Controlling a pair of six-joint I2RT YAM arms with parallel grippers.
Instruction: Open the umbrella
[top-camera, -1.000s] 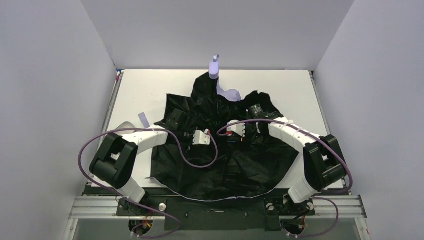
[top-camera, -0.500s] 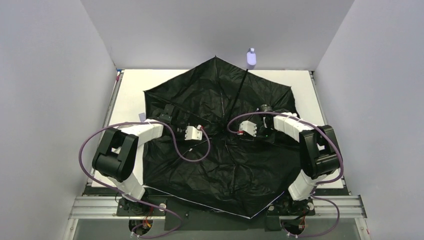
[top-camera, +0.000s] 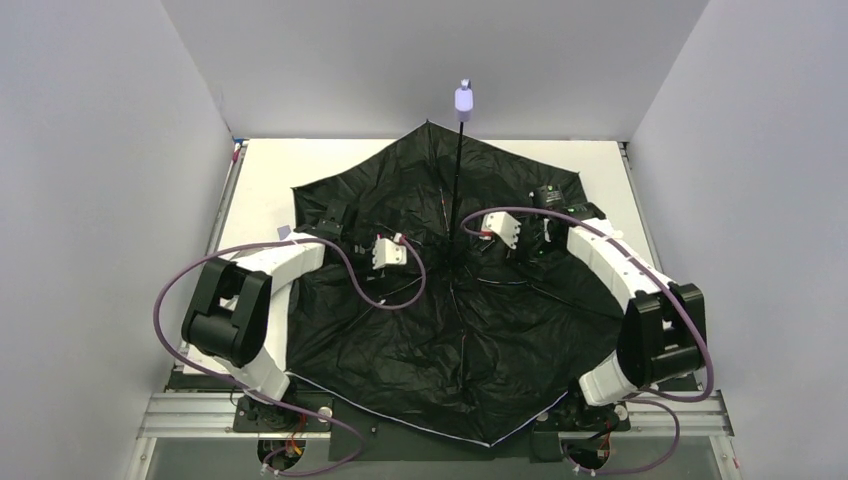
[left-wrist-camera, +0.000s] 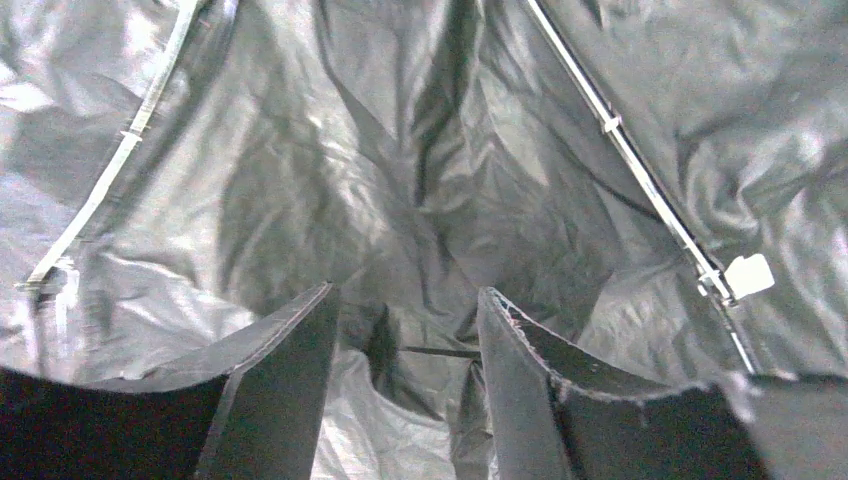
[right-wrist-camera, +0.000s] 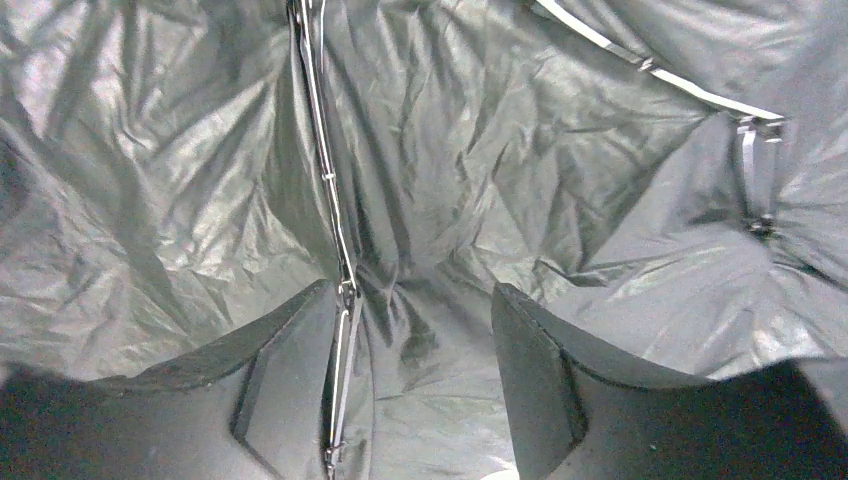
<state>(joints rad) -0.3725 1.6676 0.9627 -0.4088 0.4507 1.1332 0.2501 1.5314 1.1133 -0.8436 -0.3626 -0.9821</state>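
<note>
Umbrella (top-camera: 470, 340) open, upturned on worktop (top-camera: 265, 170), black lining facing up. Shaft (top-camera: 459, 175) rises from canopy centre, lavender handle (top-camera: 464, 99) at shaft top. Left tool (left-wrist-camera: 405, 293) left of shaft, low over lining, fingers apart, gripping nothing. Right tool (right-wrist-camera: 410, 287) right of shaft, fingers apart. Metal rib (right-wrist-camera: 325, 170) passes between them, unclamped.

Open umbrella (top-camera: 450, 345) lining-up on table (top-camera: 268, 168), shaft (top-camera: 459, 190) standing up, lavender handle (top-camera: 464, 100) topmost, left arm (top-camera: 285, 262), right arm (top-camera: 612, 262) above it
</note>
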